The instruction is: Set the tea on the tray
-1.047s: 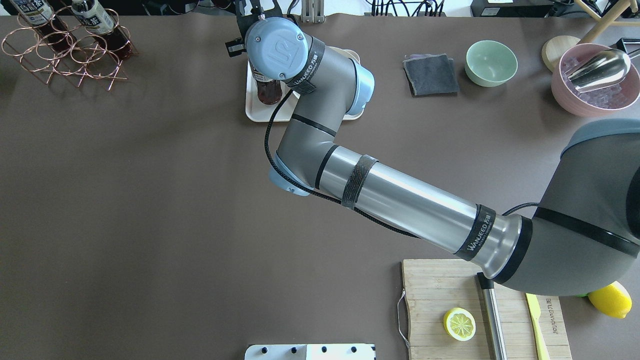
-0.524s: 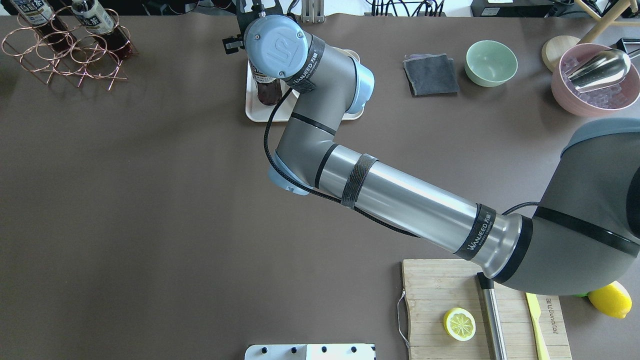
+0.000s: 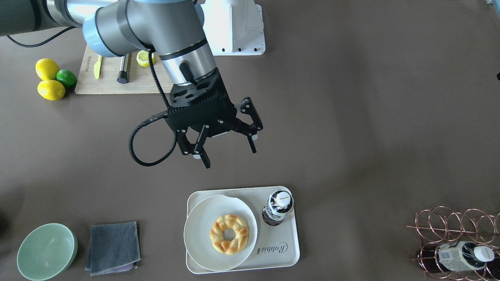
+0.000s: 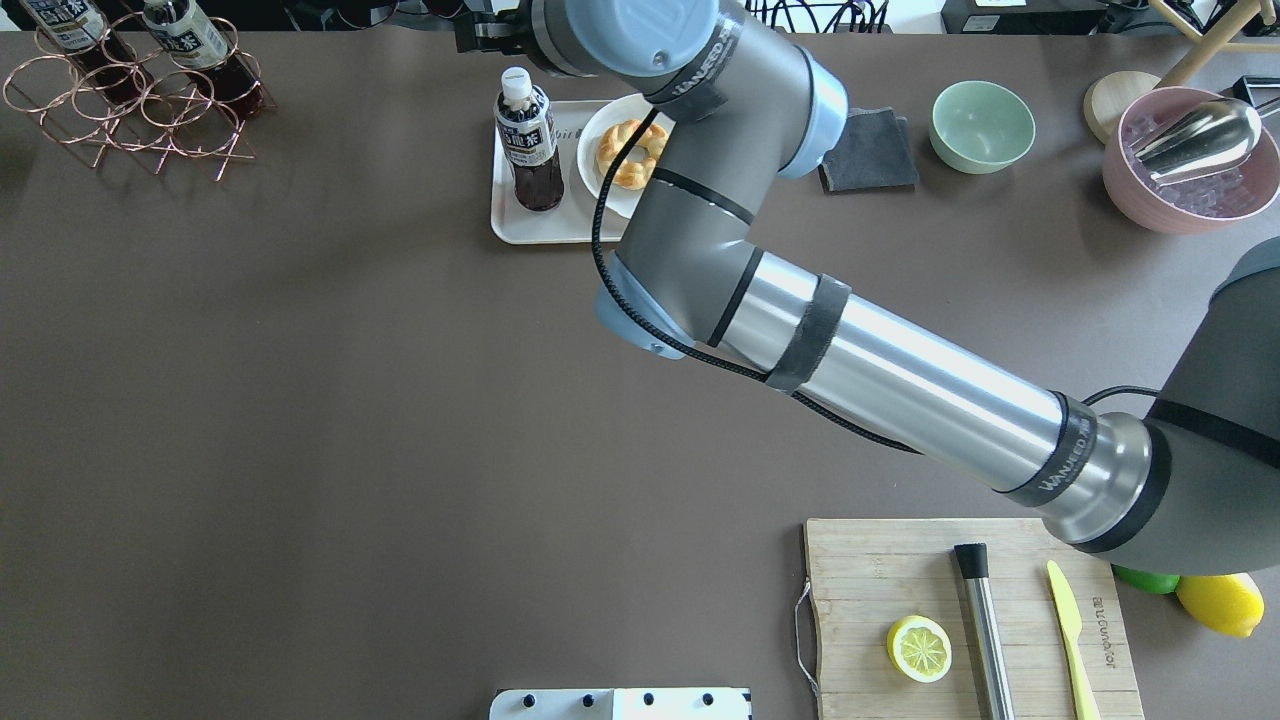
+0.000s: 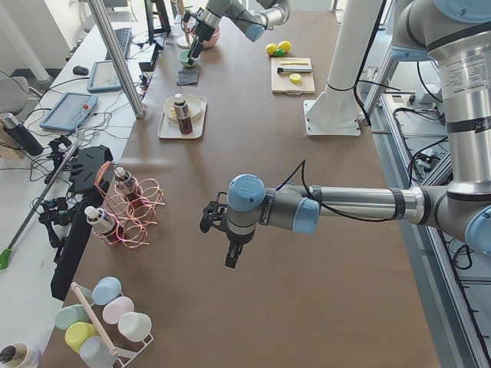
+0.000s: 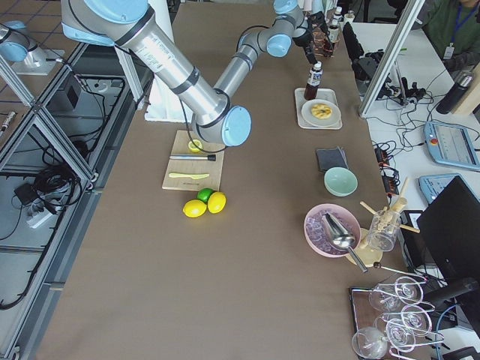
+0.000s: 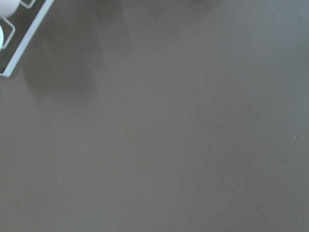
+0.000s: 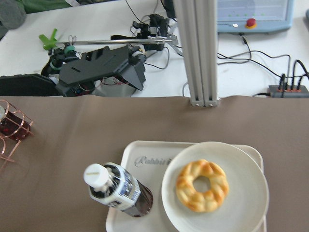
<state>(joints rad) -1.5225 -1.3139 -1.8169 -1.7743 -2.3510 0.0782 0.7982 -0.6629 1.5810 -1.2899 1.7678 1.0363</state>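
Note:
The tea [image 3: 278, 207] is a small bottle of dark liquid with a white cap. It stands upright on the cream tray [image 3: 282, 249], beside the plate, and nothing touches it. It also shows in the overhead view as the tea [image 4: 528, 140] on the tray [image 4: 540, 228], and in the right wrist view as the tea [image 8: 118, 191]. My right gripper [image 3: 230, 156] hangs open and empty above the table, apart from the tray on the robot's side. My left gripper [image 5: 229, 257] shows only in the exterior left view, over bare table, and it is open and empty.
A white plate [image 3: 195, 234] with a doughnut fills the tray's other half. A copper wire rack [image 4: 130, 110] at the table's corner holds two alike bottles. A grey cloth [image 3: 113, 246], a green bowl [image 3: 47, 251], a pink bowl [image 4: 1180, 190] and a cutting board [image 4: 870, 600] are also on the table.
My right arm has risen and swung right, off the bottle it covered. The bottle now stands uncovered on the tray.

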